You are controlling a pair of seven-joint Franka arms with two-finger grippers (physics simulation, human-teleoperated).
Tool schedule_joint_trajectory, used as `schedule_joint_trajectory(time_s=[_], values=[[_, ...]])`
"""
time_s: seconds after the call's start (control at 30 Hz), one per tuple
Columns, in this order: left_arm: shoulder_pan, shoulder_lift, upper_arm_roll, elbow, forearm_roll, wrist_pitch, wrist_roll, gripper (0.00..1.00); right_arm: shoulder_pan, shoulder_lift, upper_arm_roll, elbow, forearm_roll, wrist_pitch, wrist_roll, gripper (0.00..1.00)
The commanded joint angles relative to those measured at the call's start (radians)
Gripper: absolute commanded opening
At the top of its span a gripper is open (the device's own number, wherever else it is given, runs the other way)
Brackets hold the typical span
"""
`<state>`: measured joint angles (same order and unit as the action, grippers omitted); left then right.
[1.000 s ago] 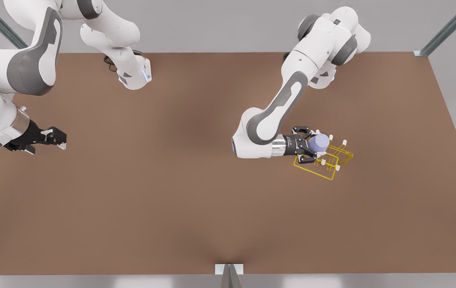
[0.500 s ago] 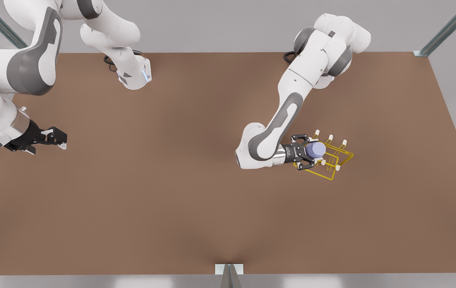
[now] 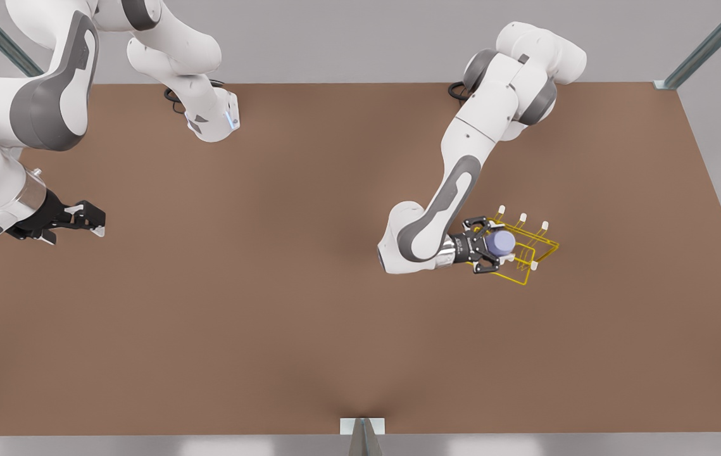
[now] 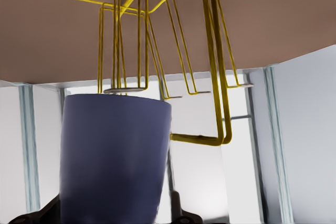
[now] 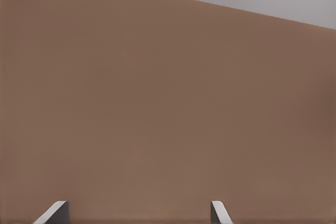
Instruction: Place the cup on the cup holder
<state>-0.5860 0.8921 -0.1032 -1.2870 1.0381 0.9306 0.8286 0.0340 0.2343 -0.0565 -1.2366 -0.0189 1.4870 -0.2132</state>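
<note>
The lavender-blue cup (image 3: pixel 501 241) is held in my left gripper (image 3: pixel 493 246), which is shut on it at the front view's right. It hangs over the end of the yellow wire cup holder (image 3: pixel 539 252) nearest the arm, among the white-tipped pegs. In the left wrist view the cup (image 4: pixel 113 158) is close up, with the cup holder (image 4: pixel 212 66) just beyond its far end; I cannot tell whether they touch. My right gripper (image 3: pixel 89 218) waits open at the front view's left edge, and its fingertips (image 5: pixel 56 212) stand apart over bare table.
The brown table (image 3: pixel 284 304) spreads wide between the two arms. The arm bases stand at the far edge, and a small metal bracket (image 3: pixel 362 427) sits at the middle of the near edge.
My left gripper has carried the cup lower and slightly toward the near edge, down among the cup holder's pegs. The right arm has not moved.
</note>
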Motion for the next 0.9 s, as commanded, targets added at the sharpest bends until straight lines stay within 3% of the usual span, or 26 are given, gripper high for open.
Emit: schedule_joint_trajectory(time_s=[0.0,0.17,0.23,0.3,0.37,0.43,0.47,0.5,0.57,0.87], values=[[0.000,-0.001,0.000,0.000,-0.001,-0.003,-0.036,1.00,0.001,-0.001,0.000,0.000,0.002,-0.001,0.000,1.00],[0.000,-0.024,0.002,0.012,0.005,-0.009,-0.037,1.00,0.000,-0.001,0.000,0.000,0.004,0.012,0.000,1.00],[0.000,-0.073,0.025,0.147,-0.032,0.051,-0.071,1.00,0.000,-0.001,0.000,0.000,0.004,0.012,0.000,1.00],[0.098,-0.079,0.037,0.353,-0.372,0.161,-0.425,1.00,0.000,-0.001,0.000,0.000,0.004,0.012,0.000,1.00],[0.236,-0.176,0.037,0.357,-0.723,0.364,-0.782,1.00,0.001,-0.001,0.000,-0.001,0.004,0.012,0.000,1.00],[0.321,-0.271,0.037,0.357,-0.869,0.399,-0.878,1.00,0.000,-0.001,0.000,-0.001,0.004,0.012,0.000,1.00],[0.419,-0.381,0.022,0.289,-0.944,0.435,-0.888,1.00,0.001,-0.001,0.000,-0.001,0.004,0.012,0.000,1.00],[0.491,-0.551,0.022,0.083,-1.041,0.560,-0.888,1.00,0.000,-0.001,0.000,-0.001,0.004,0.012,0.000,1.00],[0.537,-0.659,0.017,-0.002,-1.027,0.600,-0.858,1.00,0.000,-0.001,0.000,-0.001,0.004,0.012,0.000,1.00],[0.560,-0.691,-0.006,-0.060,-1.012,0.672,-1.124,1.00,0.000,-0.001,0.000,-0.001,0.004,0.012,0.000,1.00]])
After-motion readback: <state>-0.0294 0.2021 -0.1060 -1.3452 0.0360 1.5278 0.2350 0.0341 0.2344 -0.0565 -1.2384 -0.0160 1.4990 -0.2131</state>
